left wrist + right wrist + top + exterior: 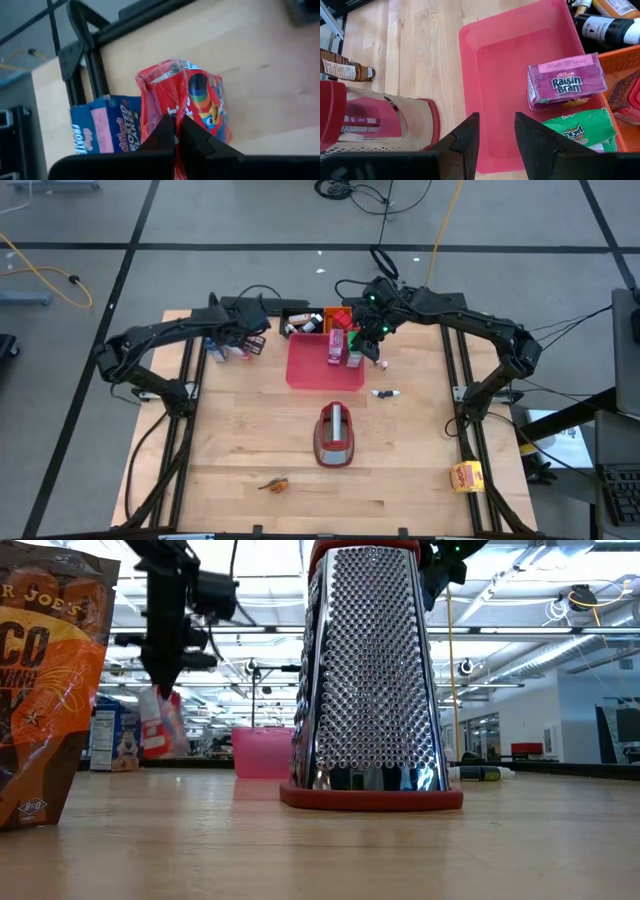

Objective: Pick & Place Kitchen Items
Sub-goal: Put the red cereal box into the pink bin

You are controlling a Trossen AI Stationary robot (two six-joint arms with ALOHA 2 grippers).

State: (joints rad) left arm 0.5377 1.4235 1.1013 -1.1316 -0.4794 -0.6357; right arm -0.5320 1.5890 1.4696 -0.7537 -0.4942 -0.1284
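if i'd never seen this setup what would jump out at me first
Probably the pink tray at the table's far middle, holding a purple Raisin Bran carton and a green carton. Next, the red-based metal grater near the table's centre, which fills the low view. At far left, the left gripper has its fingers pinched on a red cereal carton beside a blue one.

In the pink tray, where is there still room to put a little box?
The pink tray is bare over most of its floor, toward the grater. The Raisin Bran box and green carton crowd one side, next to the orange bin. Wood between tray and grater is free too.
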